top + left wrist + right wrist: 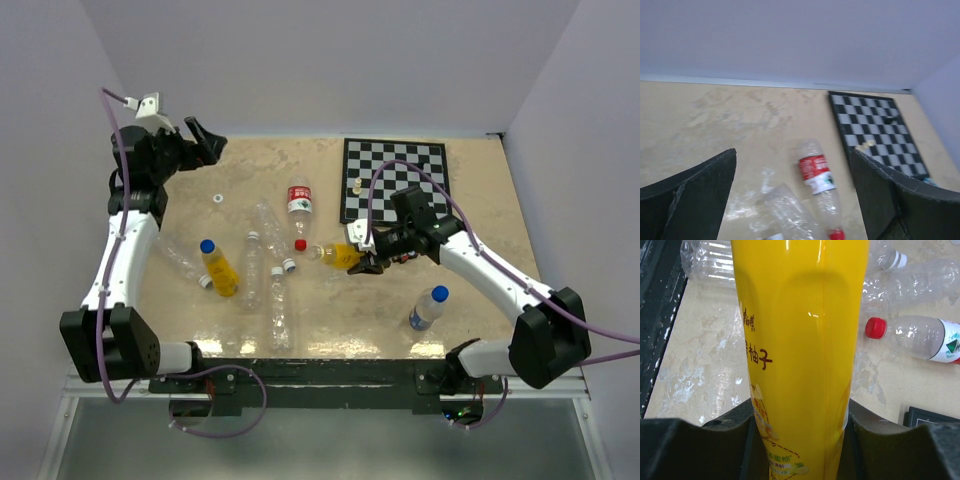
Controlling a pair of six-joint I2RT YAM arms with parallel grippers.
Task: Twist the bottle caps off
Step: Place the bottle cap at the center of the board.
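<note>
Pinches an orange-yellow bottle (338, 255) crosswise in the right claw (362, 263), low on the body. Holds it near the middle of the surface (250, 170), neck toward 9 o'clock. Cannot tell from above whether that neck carries a cap: too small and pale. Has the left claw (205, 140) spread wide on nothing, raised over the far corner at 10 o'clock.

Judged as mid-task: one bottle steadied, the twisting claw away and unloaded. Calls next for bringing the left claw to the held neck and, if a cap is there, closing on it and turning it off. Otherwise calls for setting this bottle down and taking a capped one.

Outward from the right claw:
- At 9 o'clock, long clear bottles (278, 300), then a second orange-yellow bottle (222, 275) with a blue cap (207, 245).
- At 5 o'clock, a blue-and-white labelled bottle (425, 312) with its own blue top (440, 292).
- At 10 o'clock, a red-labelled bottle (299, 205), red cap (299, 244) on; farther out, a loose white cap (216, 198).
- At 12 o'clock, a chessboard (395, 180).

Reads "柚子" in large brown characters on the held bottle, seen from the right wrist. Finds the smaller red characters above and the print below too fine to read. Shows a green triangular mark on the red-capped bottle's label, with no legible words.
</note>
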